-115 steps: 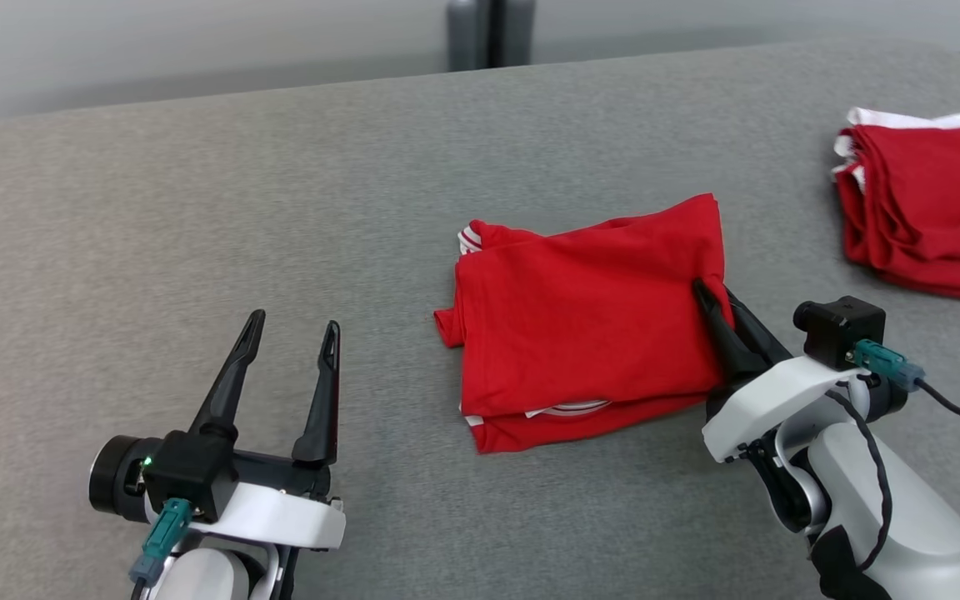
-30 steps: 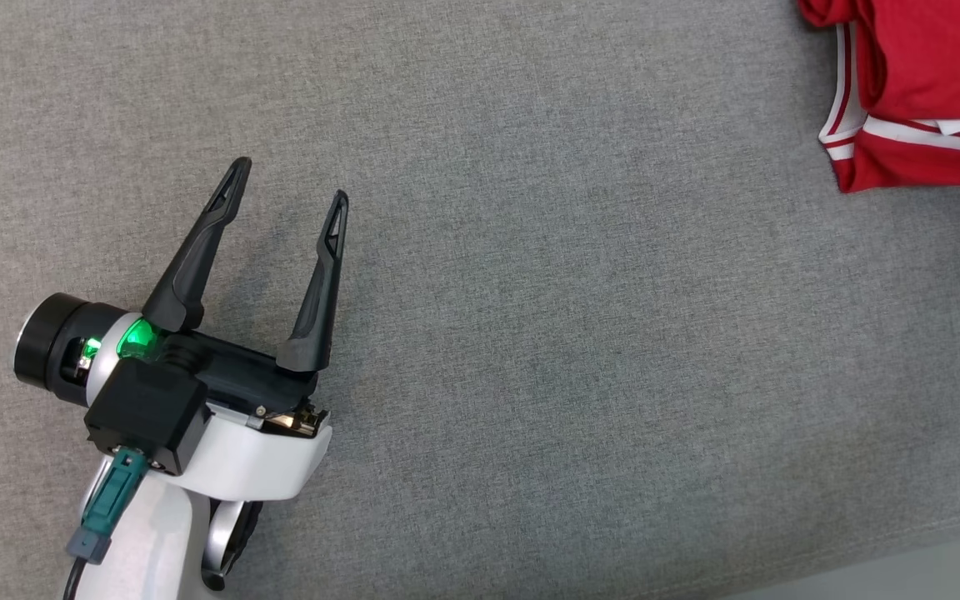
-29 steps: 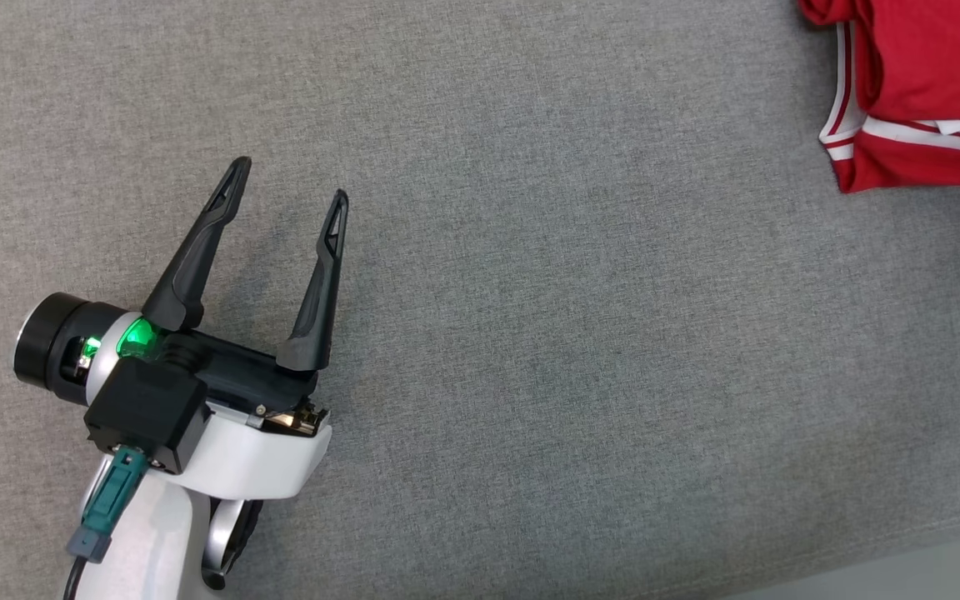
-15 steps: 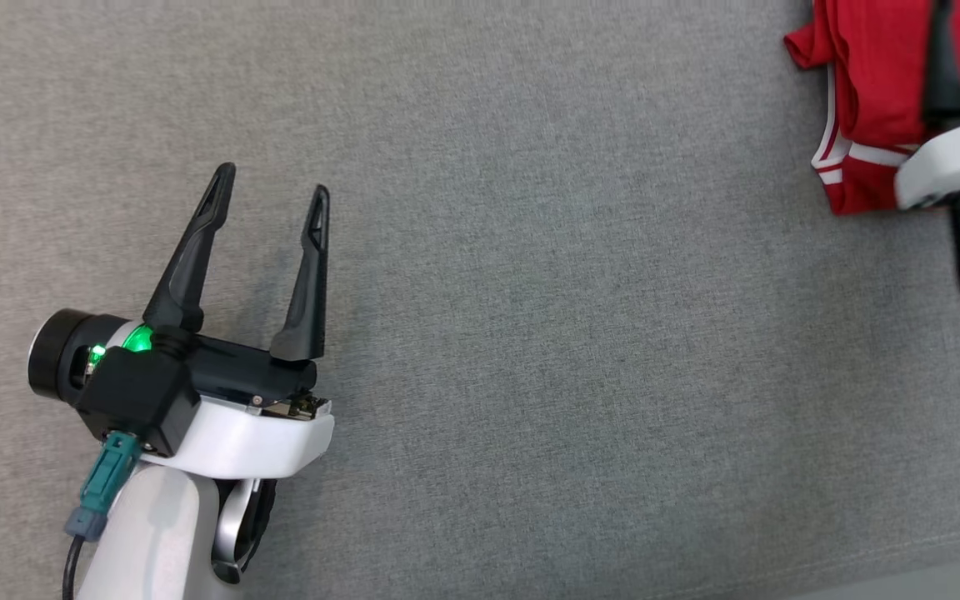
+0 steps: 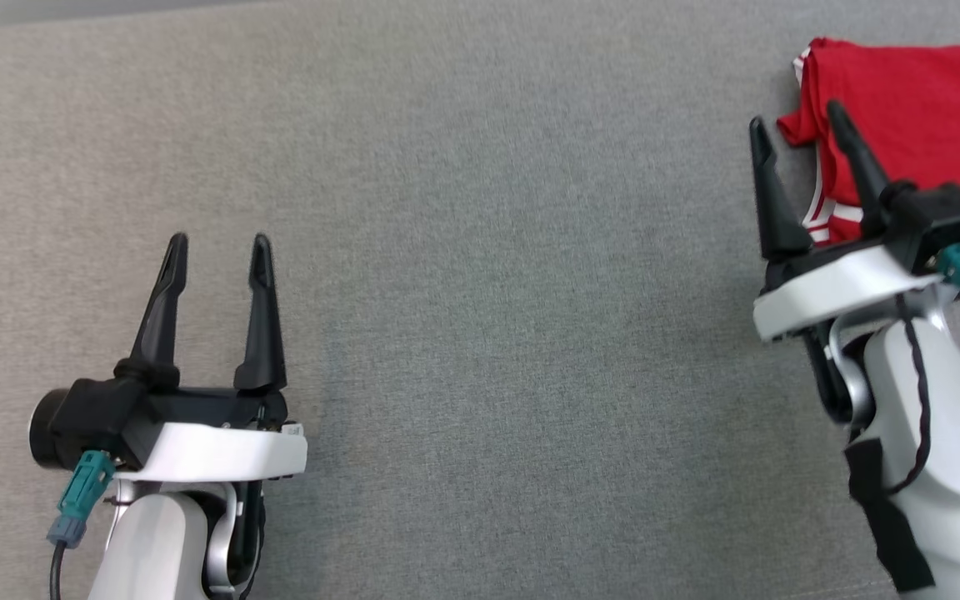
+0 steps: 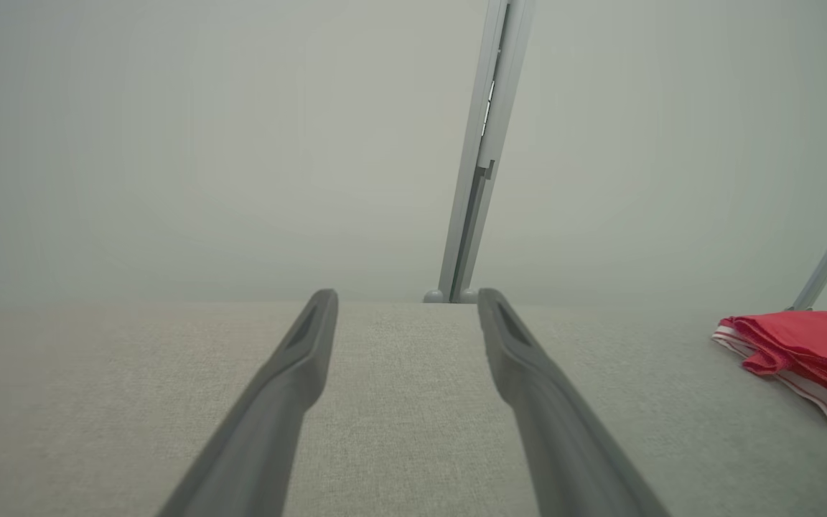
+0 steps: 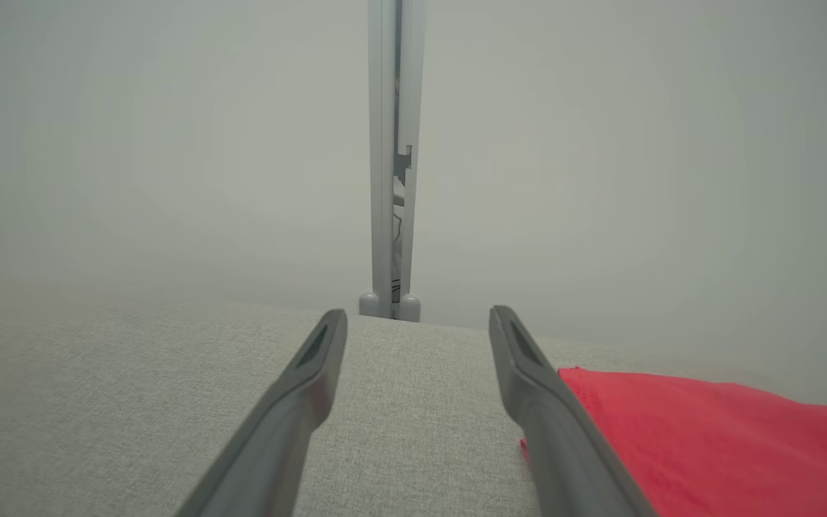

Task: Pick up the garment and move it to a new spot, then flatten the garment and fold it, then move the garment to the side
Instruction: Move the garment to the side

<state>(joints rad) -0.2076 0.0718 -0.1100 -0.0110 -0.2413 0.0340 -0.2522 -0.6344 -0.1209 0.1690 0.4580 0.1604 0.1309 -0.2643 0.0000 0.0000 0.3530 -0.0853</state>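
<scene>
The garment [image 5: 913,117] is red with white striped trim, folded, lying at the far right of the grey table [image 5: 488,292]. My right gripper [image 5: 797,117] hovers open over its left edge with nothing between the fingers. In the right wrist view the red cloth [image 7: 708,445] lies just right of the right finger. My left gripper [image 5: 216,243] stands open at the lower left, far from the cloth. The left wrist view has the garment [image 6: 808,352] at its right edge.
A pale metal post [image 6: 478,158] rises behind the table's far edge before a plain grey wall; the right wrist view has this post [image 7: 393,158] too. Grey cloth surface spreads between my two arms.
The head camera has shifted, so the whole picture moved. My right gripper has come fully into view, open, at the garment's left edge. My left gripper stays open.
</scene>
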